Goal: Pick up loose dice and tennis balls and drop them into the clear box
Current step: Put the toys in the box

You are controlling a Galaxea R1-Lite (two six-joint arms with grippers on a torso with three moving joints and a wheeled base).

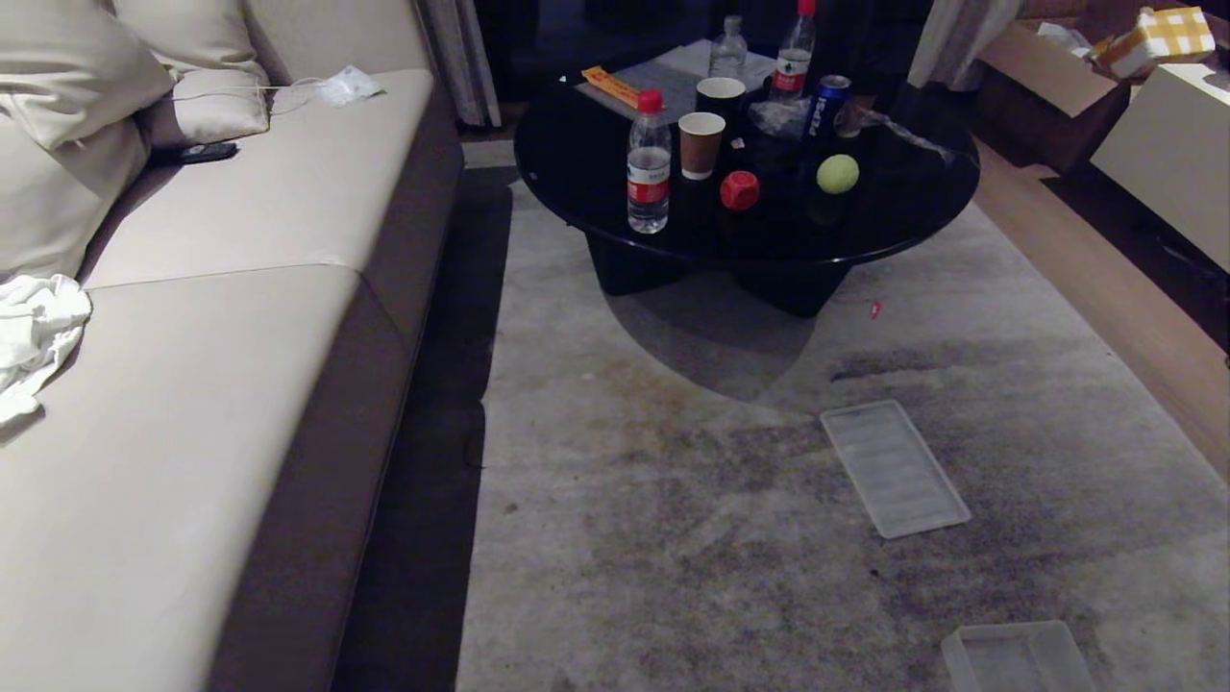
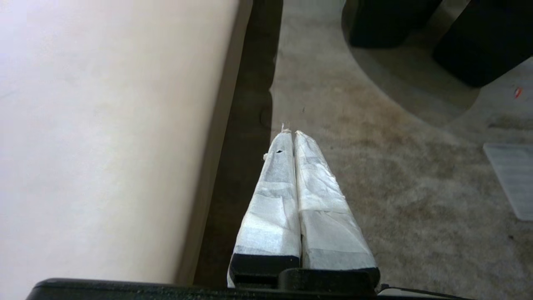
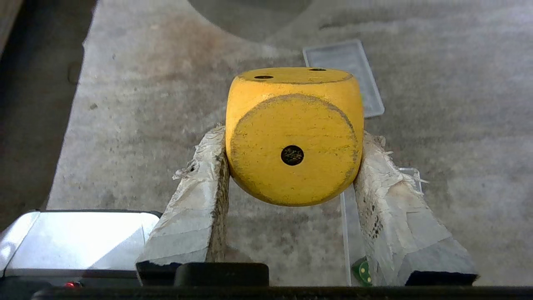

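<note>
My right gripper [image 3: 293, 139] is shut on a yellow die [image 3: 293, 121] with dark dots, held above the carpet; its taped fingers [image 3: 200, 196] press the die's two sides. Below it lies the clear box [image 3: 344, 233], with a small green dotted die [image 3: 361, 271] inside. In the head view the clear box [image 1: 1009, 632] sits at the bottom right and neither gripper shows. A red die [image 1: 739, 189] and a tennis ball [image 1: 837, 174] rest on the black round table [image 1: 577, 154]. My left gripper [image 2: 290, 133] hangs shut and empty beside the sofa.
A flat ribbed clear lid [image 1: 894, 468] lies on the grey carpet [image 1: 673, 500]. Water bottles [image 1: 649, 173], paper cups [image 1: 701, 144] and a can [image 1: 828, 106] crowd the table. The beige sofa [image 1: 221, 317] fills the left; cardboard boxes [image 1: 1047, 67] stand far right.
</note>
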